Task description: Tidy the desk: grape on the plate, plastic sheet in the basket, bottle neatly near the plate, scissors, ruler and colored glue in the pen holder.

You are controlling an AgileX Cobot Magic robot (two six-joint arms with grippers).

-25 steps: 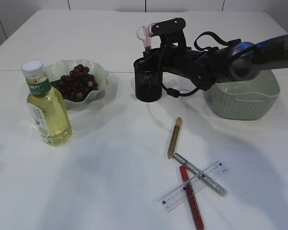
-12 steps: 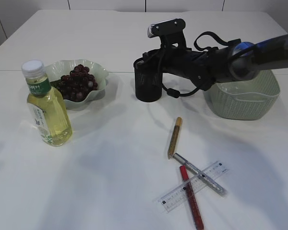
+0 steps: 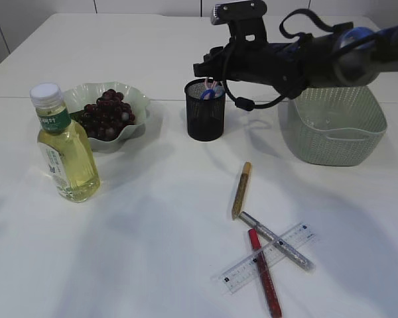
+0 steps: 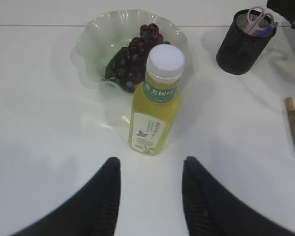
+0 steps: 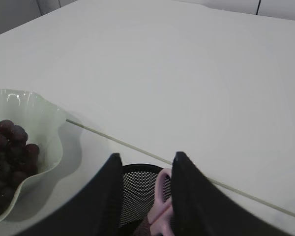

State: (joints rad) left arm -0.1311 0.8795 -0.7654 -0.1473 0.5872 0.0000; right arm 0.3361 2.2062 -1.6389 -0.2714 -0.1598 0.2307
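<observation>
Here, exterior view: my right arm reaches in from the right edge and stretches leftward, level, above the basket (image 3: 335,142), its right claw (image 3: 209,69) hanging just over the mouth of the pen holder (image 3: 205,112). The scissors (image 3: 209,91) stand inside the holder, handles up. I judge the scissors step as good as done. The grape (image 3: 106,112) lies on the plate (image 3: 136,99) and the bottle (image 3: 63,149) stands upright just beside it. The ruler (image 3: 268,255) lies flat on the surface (image 3: 152,238), crossed by a red glue stick (image 3: 264,271) and a silver glue stick (image 3: 275,240); a gold glue stick (image 3: 241,190) lies just apart. No plastic sheet is visible.

Left wrist view: my left claw (image 4: 150,196) hangs spread and empty above the surface, the bottle upright ahead of it and touching neither finger, the plate behind.

Right wrist view: my right claw's fingers (image 5: 186,196) stand parted, with the pink scissor handles between them over the holder's rim; whether a pad touches the handle I cannot tell, but I judge the scissors released.

Next move, as I judge it: lift clear of the holder, swing toward the ruler and glue sticks, and pick from that crossed pile without scattering it.
</observation>
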